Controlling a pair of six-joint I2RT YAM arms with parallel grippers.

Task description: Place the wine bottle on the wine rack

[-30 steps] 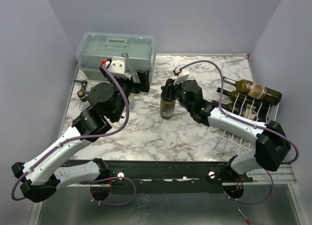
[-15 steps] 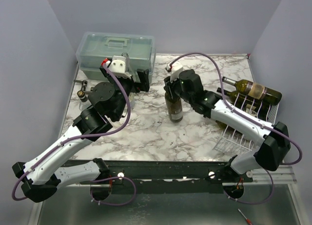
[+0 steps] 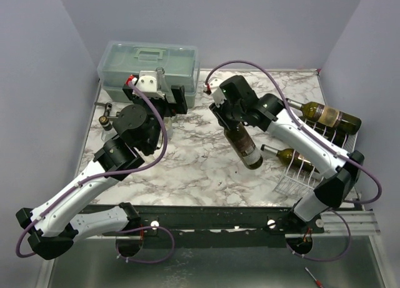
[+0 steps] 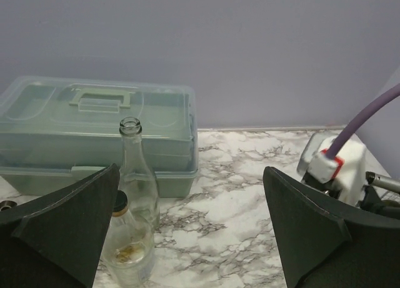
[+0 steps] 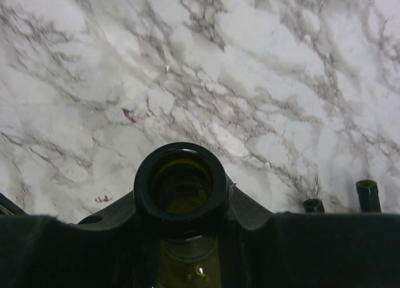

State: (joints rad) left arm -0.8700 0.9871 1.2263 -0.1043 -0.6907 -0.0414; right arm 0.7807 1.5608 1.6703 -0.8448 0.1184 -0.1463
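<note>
One wine bottle (image 3: pixel 245 144) in right jaws, three visible on wine rack (image 3: pixel 292 177)

Shut translucent grey-green toolbox (image 3: pixel 149 64) at the far-left corner of the marble desk (image 3: pixel 187 168). In front of it, tall open-mouthed clear bottle (image 4: pixel 136 182), upright, just beside shorter capped clear bottle (image 4: pixel 128 247).

Left arm (image 3: pixel 81 189), right arm (image 3: pixel 306 145): white shells, black joints, purple cable (image 3: pixel 240 64) along each. White wrist block (image 3: pixel 148 83), red trim. Left gripper (image 4: pixel 190 172): dark wedge fingers.
</note>
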